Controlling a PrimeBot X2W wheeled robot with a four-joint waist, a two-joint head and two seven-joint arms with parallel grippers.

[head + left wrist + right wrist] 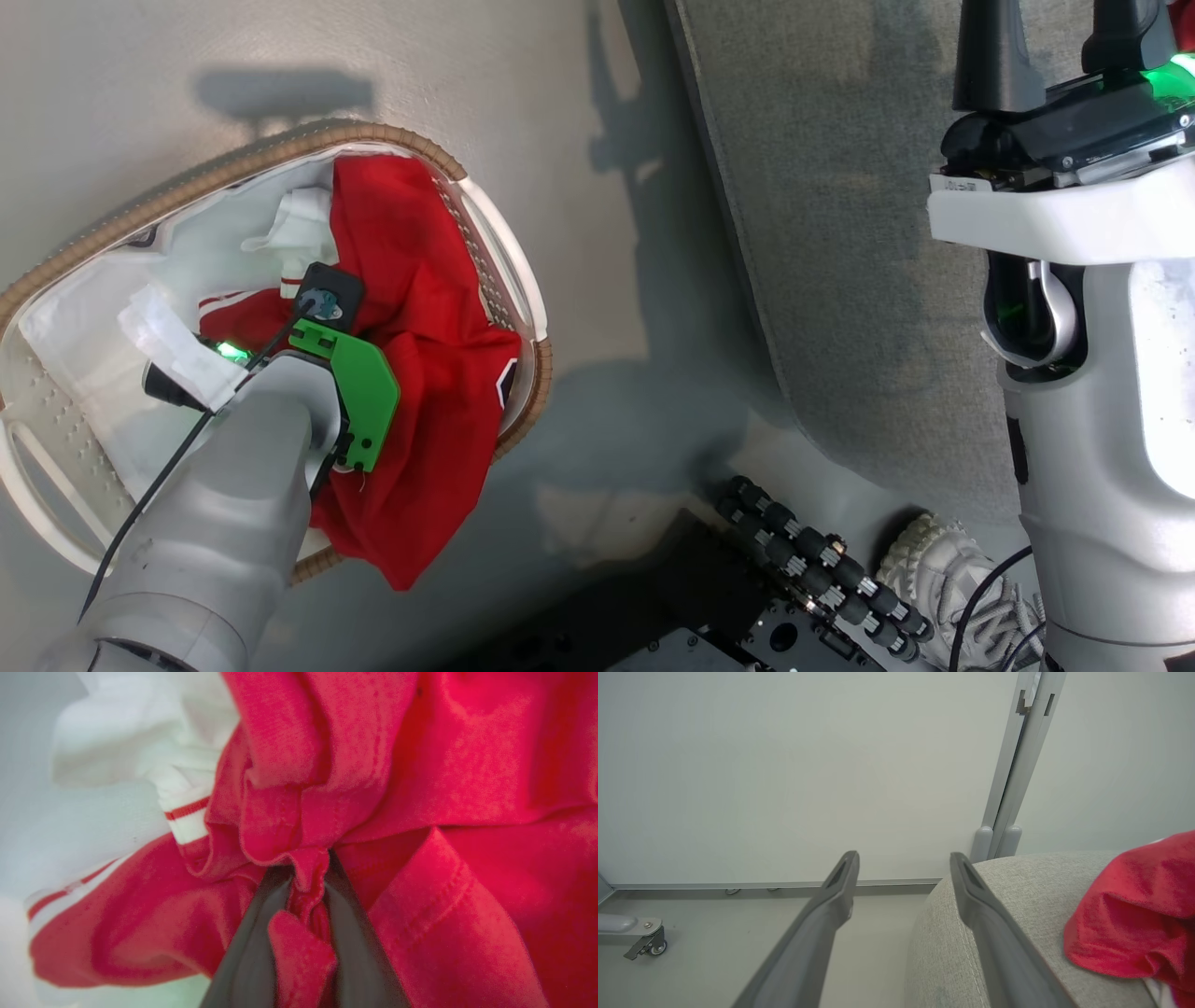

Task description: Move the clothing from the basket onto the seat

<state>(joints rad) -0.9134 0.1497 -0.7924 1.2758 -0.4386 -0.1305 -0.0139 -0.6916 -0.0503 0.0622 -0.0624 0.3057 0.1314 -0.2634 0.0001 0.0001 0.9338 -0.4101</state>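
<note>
Judging the clothing [444,765] soft, light and droopy, I like this hold: left gripper [306,877] clamped on a bunched fold at six o'clock in its view, right gripper [903,863] spread apart.

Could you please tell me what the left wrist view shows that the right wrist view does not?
Left wrist view: the left gripper pinching a fold of the red clothing, beside striped trim and the white liner. Right wrist view: the right gripper open by the seat edge, with wall and floor behind. Shared: red fabric, bunched in the grip in one, a garment lying on the seat in the other.
</note>
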